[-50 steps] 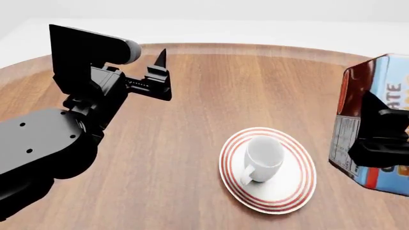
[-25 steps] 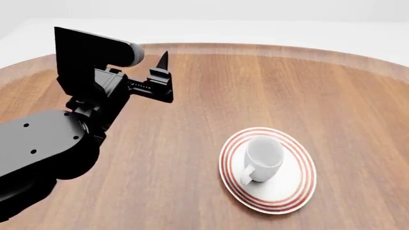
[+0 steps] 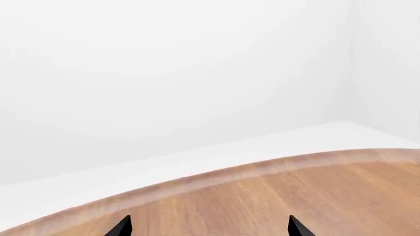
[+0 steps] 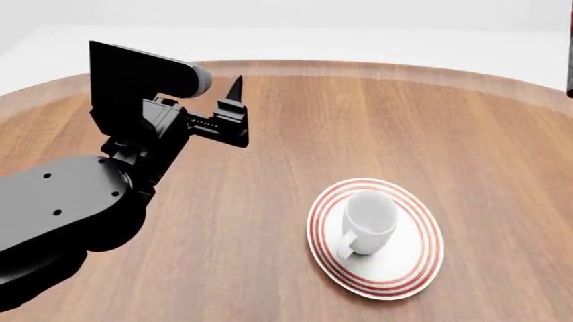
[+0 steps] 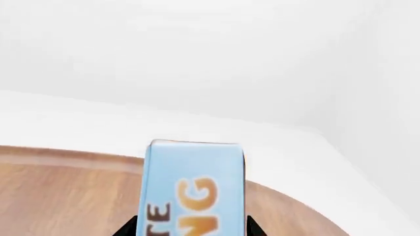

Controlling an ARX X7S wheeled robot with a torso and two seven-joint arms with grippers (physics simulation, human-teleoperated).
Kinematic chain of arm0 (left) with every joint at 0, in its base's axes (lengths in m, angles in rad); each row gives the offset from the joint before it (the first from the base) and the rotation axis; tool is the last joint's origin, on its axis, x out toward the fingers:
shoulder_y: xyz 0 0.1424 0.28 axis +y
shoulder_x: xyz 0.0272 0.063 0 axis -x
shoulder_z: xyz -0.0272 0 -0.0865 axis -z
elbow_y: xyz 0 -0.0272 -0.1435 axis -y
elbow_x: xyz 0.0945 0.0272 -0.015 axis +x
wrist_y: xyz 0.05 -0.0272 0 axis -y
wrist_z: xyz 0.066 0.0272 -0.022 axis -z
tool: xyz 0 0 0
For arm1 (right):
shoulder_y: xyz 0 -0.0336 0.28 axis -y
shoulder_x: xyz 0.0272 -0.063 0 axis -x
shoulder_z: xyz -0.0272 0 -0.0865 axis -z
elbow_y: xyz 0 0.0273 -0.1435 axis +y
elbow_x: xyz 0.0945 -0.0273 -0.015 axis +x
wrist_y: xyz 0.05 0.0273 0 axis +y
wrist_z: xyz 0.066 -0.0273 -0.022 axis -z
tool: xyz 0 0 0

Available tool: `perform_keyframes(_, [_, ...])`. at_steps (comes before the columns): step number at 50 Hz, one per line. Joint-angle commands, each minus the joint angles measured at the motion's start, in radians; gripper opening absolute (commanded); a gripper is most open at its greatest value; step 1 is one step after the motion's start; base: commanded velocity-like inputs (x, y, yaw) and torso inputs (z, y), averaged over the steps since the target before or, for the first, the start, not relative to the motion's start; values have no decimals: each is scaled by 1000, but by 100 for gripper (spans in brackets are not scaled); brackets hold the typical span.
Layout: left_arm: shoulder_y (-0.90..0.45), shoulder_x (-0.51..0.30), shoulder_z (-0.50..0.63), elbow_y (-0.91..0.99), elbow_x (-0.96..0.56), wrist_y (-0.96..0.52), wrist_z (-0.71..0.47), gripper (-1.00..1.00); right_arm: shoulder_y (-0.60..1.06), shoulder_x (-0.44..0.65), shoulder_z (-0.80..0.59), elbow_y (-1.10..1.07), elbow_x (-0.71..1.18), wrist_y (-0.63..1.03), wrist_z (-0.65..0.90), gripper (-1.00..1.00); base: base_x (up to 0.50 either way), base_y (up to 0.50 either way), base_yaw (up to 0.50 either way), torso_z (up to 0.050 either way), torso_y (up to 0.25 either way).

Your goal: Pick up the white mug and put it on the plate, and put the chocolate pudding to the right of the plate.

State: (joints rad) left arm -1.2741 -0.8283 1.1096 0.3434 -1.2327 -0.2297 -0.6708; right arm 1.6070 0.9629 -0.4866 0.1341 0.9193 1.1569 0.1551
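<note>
Your white mug (image 4: 369, 221) sits on the plate (image 4: 407, 268); your right gripper (image 5: 190, 231) clamps the chocolate pudding (image 5: 194, 187), left gripper (image 4: 235, 111) spread wide

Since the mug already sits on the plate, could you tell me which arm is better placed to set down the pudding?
Right. The right gripper holds the chocolate pudding; the left gripper is open, empty and across the table from the plate's right side.

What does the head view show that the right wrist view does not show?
Only the head view shows the white mug standing on the plate, and the left hand raised above the wood, holding nothing. Only the right wrist view shows the chocolate pudding clearly, gripped between the right hand fingertips; the head view has at most a sliver at its right edge. Both show the wooden table and the white background.
</note>
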Motion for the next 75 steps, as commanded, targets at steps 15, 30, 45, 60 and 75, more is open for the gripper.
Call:
perform_keyframes(15, [11, 26, -21, 3, 22, -9, 25, 100, 38, -78, -199, 311, -172, -17, -264, -100, 0, 0, 0, 0, 0])
perform_keyframes(30, [10, 30, -22, 1, 23, -13, 26, 100, -68, -47, -198, 294, -129, -39, -291, -100, 0, 0, 0, 0, 1])
perform_keyframes(45, [14, 35, -20, 2, 26, -16, 27, 100, -206, -50, -45, 396, -22, -118, -209, -100, 0, 0, 0, 0, 0])
perform_keyframes(60, [17, 42, -20, 1, 30, -18, 27, 100, -308, -45, 40, 438, 49, -146, -151, -100, 0, 0, 0, 0, 0])
perform_keyframes(75, [22, 45, -20, 2, 33, -18, 27, 100, -363, -49, 55, 534, 38, -203, -153, -100, 0, 0, 0, 0, 0])
